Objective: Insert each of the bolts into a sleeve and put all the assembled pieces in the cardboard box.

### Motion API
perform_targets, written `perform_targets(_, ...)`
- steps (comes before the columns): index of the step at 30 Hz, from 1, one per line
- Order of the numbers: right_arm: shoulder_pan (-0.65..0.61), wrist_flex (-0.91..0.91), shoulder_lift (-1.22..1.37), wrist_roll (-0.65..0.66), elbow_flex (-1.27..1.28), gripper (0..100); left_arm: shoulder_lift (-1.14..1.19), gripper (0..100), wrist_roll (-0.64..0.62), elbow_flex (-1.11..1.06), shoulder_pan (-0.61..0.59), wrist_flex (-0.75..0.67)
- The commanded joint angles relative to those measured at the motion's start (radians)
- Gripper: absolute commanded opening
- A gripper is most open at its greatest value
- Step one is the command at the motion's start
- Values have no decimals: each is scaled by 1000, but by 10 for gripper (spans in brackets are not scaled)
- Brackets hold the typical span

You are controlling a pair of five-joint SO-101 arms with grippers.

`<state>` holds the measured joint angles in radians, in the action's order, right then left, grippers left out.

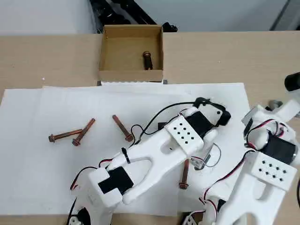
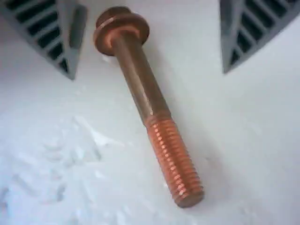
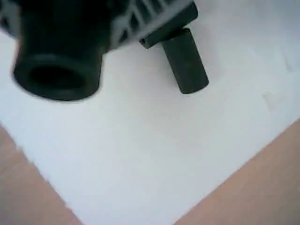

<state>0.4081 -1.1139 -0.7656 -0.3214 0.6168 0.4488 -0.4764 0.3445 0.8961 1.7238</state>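
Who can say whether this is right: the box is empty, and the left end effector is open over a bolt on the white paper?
The box is not empty: the high view shows one piece lying in it. The rest holds: the left end effector is open over a bolt on the white paper.

**Left jaws wide, right jaws clamped**

The left arm (image 1: 140,164) stretches diagonally forward and to the right, wrist bent over. The left gripper (image 2: 147,75) points downward with its jaws spread wide (both ribbed tips show in its wrist view). The right arm (image 1: 267,173) stands folded close beside it. The right gripper (image 3: 98,28) hangs low, jaws clamped on a black sleeve (image 3: 56,70).
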Motion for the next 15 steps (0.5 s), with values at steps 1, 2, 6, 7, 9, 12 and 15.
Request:
perform_targets(1, 15, -4, -30, -8, -48, 2, -35, 192, -78, 25, -14, 28)
perform_targets(2, 15, -4, -30, -8, -48, 2, -35, 192, -98, 16, -18, 28)
perform_targets(6, 15, -4, -30, -8, -48, 2, -34, 192, -127, -35, -26, 11)
perform_targets(7, 15, -4, -30, -8, -48, 2, -34, 192, -127, -47, -26, 2)
perform_targets(9, 15, -4, -30, -8, -48, 2, -32, 192, -130, -71, -26, -15)
perform_targets(12, 15, -5, -30, -8, -48, 2, -32, 192, -155, -91, -26, -43)
perform_targets(15, 15, -5, -30, -8, -48, 2, -21, 192, -157, -93, -25, -74)
